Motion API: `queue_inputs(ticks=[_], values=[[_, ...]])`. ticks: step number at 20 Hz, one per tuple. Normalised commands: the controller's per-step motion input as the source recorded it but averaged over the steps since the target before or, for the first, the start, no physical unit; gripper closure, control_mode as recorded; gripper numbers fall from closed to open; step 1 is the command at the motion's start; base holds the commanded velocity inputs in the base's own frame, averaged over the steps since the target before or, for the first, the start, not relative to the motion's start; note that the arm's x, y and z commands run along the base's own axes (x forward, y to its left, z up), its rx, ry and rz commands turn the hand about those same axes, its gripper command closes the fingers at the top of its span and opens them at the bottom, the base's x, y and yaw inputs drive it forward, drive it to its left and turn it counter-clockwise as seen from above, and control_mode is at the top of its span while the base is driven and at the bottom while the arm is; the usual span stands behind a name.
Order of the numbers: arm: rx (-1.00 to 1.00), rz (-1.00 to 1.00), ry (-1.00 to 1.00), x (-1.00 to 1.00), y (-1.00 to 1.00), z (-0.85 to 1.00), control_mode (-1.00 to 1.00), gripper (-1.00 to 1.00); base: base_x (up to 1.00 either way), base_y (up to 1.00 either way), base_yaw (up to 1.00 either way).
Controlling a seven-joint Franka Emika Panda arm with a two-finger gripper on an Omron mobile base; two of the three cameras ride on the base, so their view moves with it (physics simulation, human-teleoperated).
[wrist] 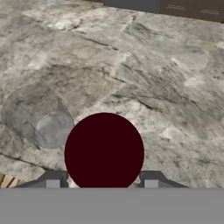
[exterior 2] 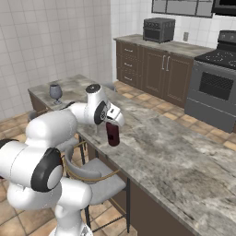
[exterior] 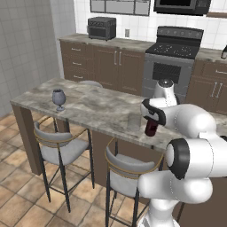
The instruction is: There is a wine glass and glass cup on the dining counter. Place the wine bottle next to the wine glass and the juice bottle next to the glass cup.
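Juice bottle (wrist: 104, 151) between the jaws — glass cup (wrist: 39, 116) just beside, on dining counter (wrist: 166, 78).

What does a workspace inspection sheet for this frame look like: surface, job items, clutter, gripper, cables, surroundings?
Surface: dining counter, grey-beige marbled top on dark wood supports.
Job's things: juice bottle, dark red, upright beside the glass cup near the counter's front edge; whether its base touches the stone cannot be told. wine glass upright toward the far left end, apart from both. Wine bottle: nothing seen.
Clutter: nothing seen.
Grippers: gripper closed on the juice bottle from above, a finger on each side in the hand view.
Cables: nothing seen.
Surroundings: two stools under the counter, stove, toaster oven, brown cabinets, tiled floor.
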Motion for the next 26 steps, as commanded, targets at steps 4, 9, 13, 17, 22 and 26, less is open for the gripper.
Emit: queue_inputs(ticks=[4,9,13,17,22,26], values=[[0.0,0.0,0.0,0.04,0.03,-0.21,-1.0,1.0,0.0,0.0,0.0],[0.0,0.0,0.0,0.01,0.01,-0.23,-1.0,1.0,0.0,0.0,0.0],[0.0,0.0,0.0,-0.03,0.0,-0.29,-1.0,1.0,0.0,0.0,0.0],[0.0,0.0,0.0,-0.01,0.0,-0.3,-1.0,1.0,0.0,0.0,0.0],[0.0,0.0,0.0,-0.05,0.02,-0.3,-1.0,-1.0,0.0,0.0,0.0],[0.0,0.0,0.0,-0.07,0.06,-0.31,-1.0,-1.0,0.0,0.0,0.0]])
